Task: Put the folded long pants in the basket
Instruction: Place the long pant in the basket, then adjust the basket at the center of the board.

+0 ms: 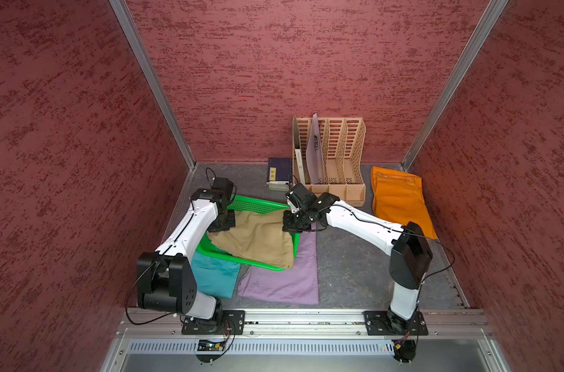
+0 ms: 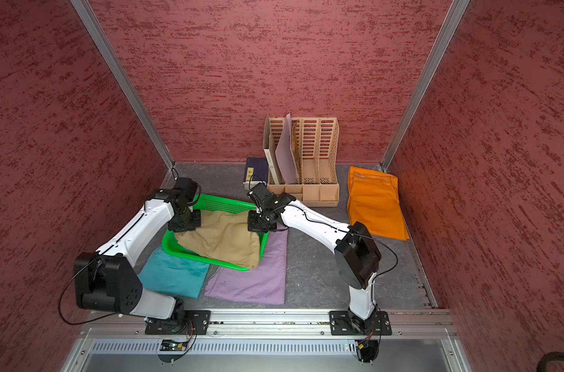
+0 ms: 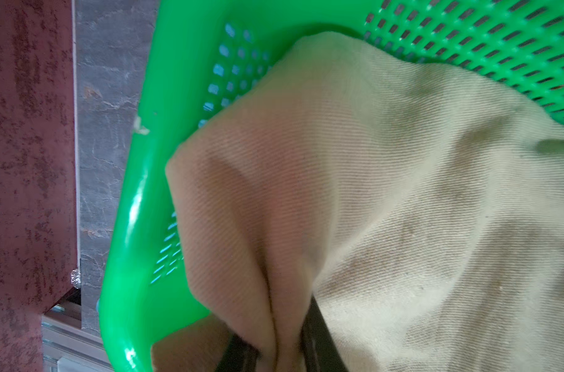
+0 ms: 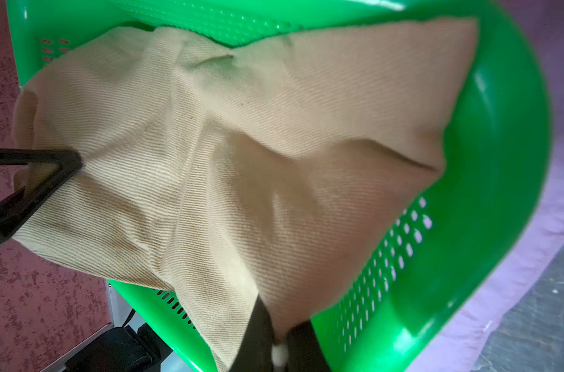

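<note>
The tan pants lay in the basket, held up by two corners; a near corner of the cloth spilled over the basket's front rim. The fabric was a fine twill weave, matt and soft, and it sagged and creased between the two grips; it would likely handle as light and limp, with no stiffness to keep its fold. A pinch at an edge or corner where the layers bunch looked like the sound place to hold it, and both arms had done that. The left gripper was closed on a gathered ridge of the tan cloth, the fold squeezed between its dark fingers. The right gripper was likewise clamped tight on the opposite corner.

The basket was glossy bright green plastic, shallow, with rounded corners and walls pierced by rows of small slots; smooth enough that cloth would probably slide down its sides. It rested partly over the teal pants and the lilac pants, both flat on the table, a dull grey stone-patterned surface. The orange pants lay well apart at the far right. Behind stood a beige slotted file organiser, rigid and upright, with a dark book just beside it.
</note>
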You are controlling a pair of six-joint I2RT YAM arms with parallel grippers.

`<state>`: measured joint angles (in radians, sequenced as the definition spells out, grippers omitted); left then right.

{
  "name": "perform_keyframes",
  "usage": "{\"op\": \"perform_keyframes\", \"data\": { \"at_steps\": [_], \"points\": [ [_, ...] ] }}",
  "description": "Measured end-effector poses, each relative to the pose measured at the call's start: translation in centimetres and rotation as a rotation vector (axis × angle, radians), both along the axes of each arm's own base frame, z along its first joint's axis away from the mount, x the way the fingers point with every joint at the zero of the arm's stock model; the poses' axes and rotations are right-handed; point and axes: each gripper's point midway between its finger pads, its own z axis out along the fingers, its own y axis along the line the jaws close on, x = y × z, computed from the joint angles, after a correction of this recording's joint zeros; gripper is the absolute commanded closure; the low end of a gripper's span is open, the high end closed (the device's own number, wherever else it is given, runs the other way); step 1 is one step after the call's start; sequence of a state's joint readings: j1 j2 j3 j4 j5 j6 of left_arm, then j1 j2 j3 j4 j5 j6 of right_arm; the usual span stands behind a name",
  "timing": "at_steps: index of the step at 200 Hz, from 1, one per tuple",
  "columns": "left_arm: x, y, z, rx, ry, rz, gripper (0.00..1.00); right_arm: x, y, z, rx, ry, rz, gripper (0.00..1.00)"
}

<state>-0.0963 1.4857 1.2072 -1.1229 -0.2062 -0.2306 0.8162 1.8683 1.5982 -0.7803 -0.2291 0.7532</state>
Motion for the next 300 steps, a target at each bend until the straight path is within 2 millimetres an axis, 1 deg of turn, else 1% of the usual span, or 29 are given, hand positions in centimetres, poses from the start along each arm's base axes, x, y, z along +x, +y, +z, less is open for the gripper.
{"op": "perform_keyframes", "data": {
  "at_steps": [19, 40, 47, 76, 85, 93, 100, 109, 133, 145, 156, 166, 170, 178, 195, 206, 220, 232, 251, 261, 275, 279, 281, 283, 285, 287, 288, 293, 300],
  "points": [
    [0.4, 0.0, 0.0, -0.005, -0.013, 0.001, 1.0, 0.3, -0.1, 0.0, -0.014, -0.029, 0.006, 1.0],
    [0.8, -0.4, 1.1, -0.024, -0.065, -0.008, 1.0, 0.6, -0.1, 0.1, -0.021, -0.062, 0.009, 1.0],
    [0.9, -0.5, 1.8, -0.034, -0.097, -0.016, 1.0, 0.5, -0.2, 0.2, -0.023, -0.069, 0.008, 1.0],
    [1.0, -0.7, 6.1, -0.049, -0.266, -0.044, 1.0, 0.1, 0.0, 1.3, -0.013, -0.105, 0.014, 1.0],
    [1.1, -0.6, 6.8, -0.048, -0.292, -0.05, 1.0, 0.1, 0.2, 1.6, -0.006, -0.117, 0.016, 1.0],
    [1.3, -0.6, 7.0, -0.044, -0.3, -0.052, 1.0, 0.1, 0.3, 1.7, -0.001, -0.126, 0.017, 1.0],
    [1.5, -0.6, 6.7, -0.04, -0.291, -0.053, 1.0, 0.1, 0.5, 1.7, 0.0, -0.13, 0.017, 1.0],
    [1.8, -0.5, 5.8, -0.034, -0.261, -0.05, 1.0, 0.0, 0.5, 1.4, -0.004, -0.134, 0.017, 1.0],
    [2.1, -0.2, 2.0, -0.017, -0.138, -0.037, 1.0, -0.1, 0.5, 0.3, -0.037, -0.135, 0.01, 1.0],
    [2.1, 0.1, 0.2, -0.012, -0.074, -0.022, 1.0, -0.1, 0.6, -0.7, -0.06, -0.13, 0.01, 1.0],
    [2.1, 0.3, -0.8, -0.006, -0.04, -0.01, 1.0, -0.2, 0.8, -1.8, -0.082, -0.119, 0.011, 1.0],
    [2.1, 0.6, -1.3, 0.002, -0.026, 0.001, 1.0, -0.2, 0.8, -2.6, -0.099, -0.113, 0.011, 1.0],
    [2.1, 0.7, -1.3, 0.005, -0.025, 0.003, 0.97, -0.1, 0.8, -2.9, -0.107, -0.11, 0.011, 1.0],
    [2.1, 0.8, -1.3, 0.007, -0.026, 0.009, 0.86, -0.1, 0.7, -3.4, -0.119, -0.108, 0.009, 1.0],
    [2.1, 0.9, -1.2, 0.012, -0.029, 0.015, 0.78, 0.0, 0.5, -4.3, -0.14, -0.101, 0.007, 1.0],
    [2.1, 0.9, -1.2, 0.013, -0.029, 0.016, 0.65, -0.1, 0.4, -4.6, -0.148, -0.1, 0.006, 1.0],
    [2.0, 1.1, -1.2, 0.019, -0.027, 0.024, 0.59, 0.0, 0.3, -4.7, -0.155, -0.104, 0.004, 1.0],
    [1.8, 1.4, -1.0, 0.036, -0.018, 0.029, 0.46, 0.1, 0.2, -4.7, -0.161, -0.11, 0.0, 1.0],
    [2.1, 1.9, 0.4, 0.065, -0.037, 0.041, 0.27, 0.2, 0.1, -4.7, -0.169, -0.118, -0.003, 1.0],
    [2.5, 2.3, 1.9, 0.081, -0.07, 0.061, 0.25, 0.2, 0.0, -4.6, -0.171, -0.12, -0.003, 1.0],
    [3.0, 2.8, 4.1, 0.106, -0.123, 0.071, 0.26, 0.2, 0.0, -4.4, -0.168, -0.122, -0.003, 0.91],
    [3.2, 2.8, 4.9, 0.109, -0.143, 0.077, 0.26, 0.2, 0.0, -4.3, -0.167, -0.124, -0.003, 0.85],
    [3.2, 2.9, 5.1, 0.112, -0.15, 0.077, 0.26, 0.2, 0.0, -4.3, -0.166, -0.124, -0.003, 0.77],
    [3.3, 2.9, 5.5, 0.112, -0.16, 0.078, 0.26, 0.2, 0.0, -4.2, -0.163, -0.124, -0.006, 0.75],
    [3.3, 2.9, 5.7, 0.113, -0.166, 0.08, 0.26, 0.2, 0.0, -4.1, -0.162, -0.126, -0.005, 0.68],
    [3.3, 3.0, 5.9, 0.113, -0.172, 0.08, 0.27, 0.2, 0.0, -4.0, -0.162, -0.127, -0.003, 0.64],
    [3.4, 3.0, 6.1, 0.114, -0.176, 0.081, 0.27, 0.2, 0.0, -4.0, -0.162, -0.127, -0.004, 0.64],
    [3.4, 2.9, 6.8, 0.112, -0.196, 0.081, 0.28, 0.2, 0.0, -3.7, -0.157, -0.133, -0.003, 0.56],
    [3.4, 2.8, 7.5, 0.105, -0.217, 0.079, 0.29, 0.2, 0.0, -3.2, -0.15, -0.143, 0.002, 0.52]
  ]
}}
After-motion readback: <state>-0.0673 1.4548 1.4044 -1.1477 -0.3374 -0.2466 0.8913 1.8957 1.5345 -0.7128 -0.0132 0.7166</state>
